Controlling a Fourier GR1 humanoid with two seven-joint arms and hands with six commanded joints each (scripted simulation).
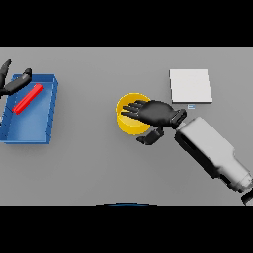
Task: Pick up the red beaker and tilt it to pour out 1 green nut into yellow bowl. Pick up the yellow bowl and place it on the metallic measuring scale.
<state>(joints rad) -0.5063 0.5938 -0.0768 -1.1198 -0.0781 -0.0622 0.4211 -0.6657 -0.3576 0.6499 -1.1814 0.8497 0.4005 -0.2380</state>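
The yellow bowl [127, 123] stands upright at the table's middle. My right hand [155, 113] lies over its right half, fingers stretched across the opening and the thumb beside the near right wall, not clearly clamped on it. The bowl's inside is partly hidden by the hand. The red beaker [28, 98] lies on its side, slanted, inside a blue bin [51, 111] at the far left. My left hand [14, 83] hovers open over the bin's far left corner, just apart from the beaker. The metallic scale [190, 85] is a pale square plate behind and right of the bowl.
The blue bin has raised walls around the beaker. My right forearm [212, 150] runs from the lower right toward the bowl. Bare grey table lies between the bin and the bowl and along the near edge.
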